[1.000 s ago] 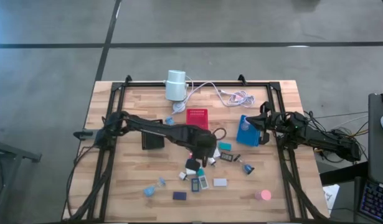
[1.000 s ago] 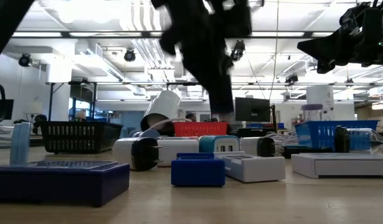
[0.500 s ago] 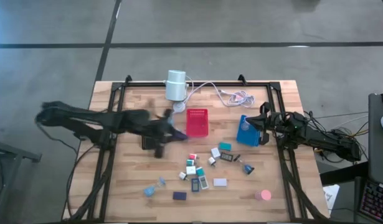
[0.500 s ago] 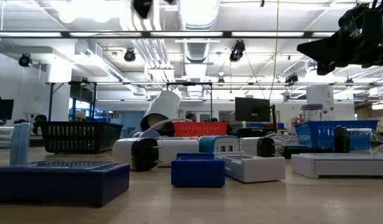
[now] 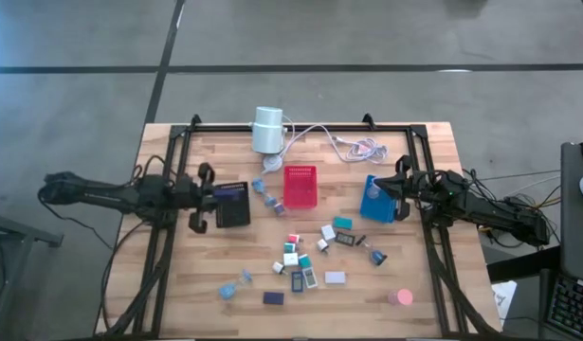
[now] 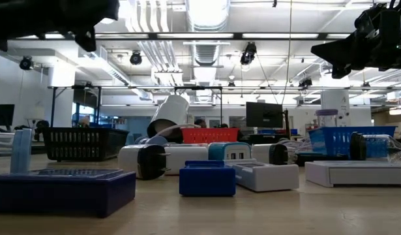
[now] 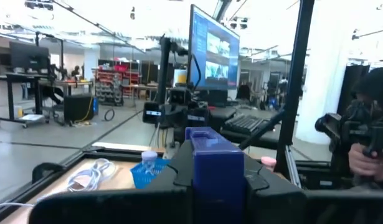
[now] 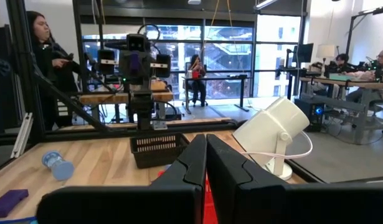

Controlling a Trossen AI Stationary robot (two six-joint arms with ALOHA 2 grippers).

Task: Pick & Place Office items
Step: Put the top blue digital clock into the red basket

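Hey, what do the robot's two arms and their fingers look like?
Both the left arm and right arm are slim, dark, jointed limbs with black cables trailing along them. Each ends in two flat, dark fingers, blocky and matte, with no visible markings.

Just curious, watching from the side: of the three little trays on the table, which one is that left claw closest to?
The black tray. The left gripper sits right at its edge, holding a small blue block. The red tray lies farther toward the middle, and the blue tray is over by the right gripper.
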